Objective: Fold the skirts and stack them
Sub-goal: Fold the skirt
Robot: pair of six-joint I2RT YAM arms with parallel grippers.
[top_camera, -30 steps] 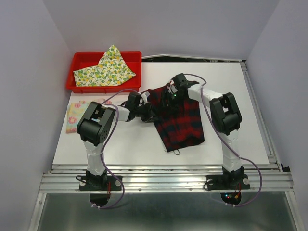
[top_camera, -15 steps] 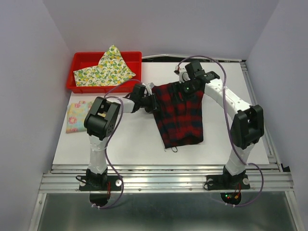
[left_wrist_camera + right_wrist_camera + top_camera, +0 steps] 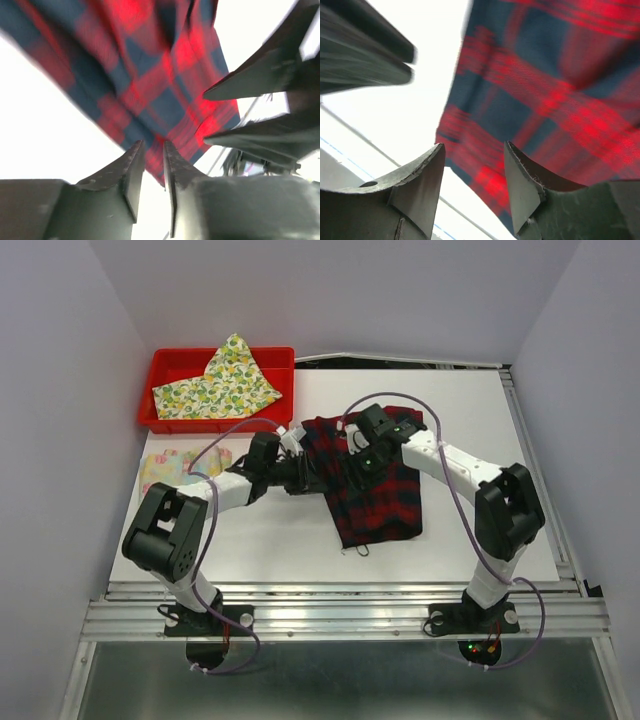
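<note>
The red-and-black plaid skirt (image 3: pixel 378 490) lies spread on the white table (image 3: pixel 260 540), rumpled along its far edge. At the skirt's upper left edge sits my left gripper (image 3: pixel 305 473); its jaws stand a narrow gap apart with nothing between them (image 3: pixel 154 145), and the plaid (image 3: pixel 150 75) lies just beyond the tips. Over the upper middle of the skirt hangs my right gripper (image 3: pixel 362 456), open and empty (image 3: pixel 474 147), with plaid cloth (image 3: pixel 545 90) under it. The lemon-print skirt (image 3: pixel 218 388) lies in the red tray. The pastel floral skirt (image 3: pixel 163 470) lies flat at the table's left.
The red tray (image 3: pixel 172 362) stands at the back left corner of the table. Grey walls close in on the left, right and back. A metal rail (image 3: pixel 340 610) runs along the near edge by the arm bases.
The right gripper came back from the skirt's far edge to its upper middle, its jaws narrowing. The left gripper opened slightly and rose. The skirt now lies flatter.
</note>
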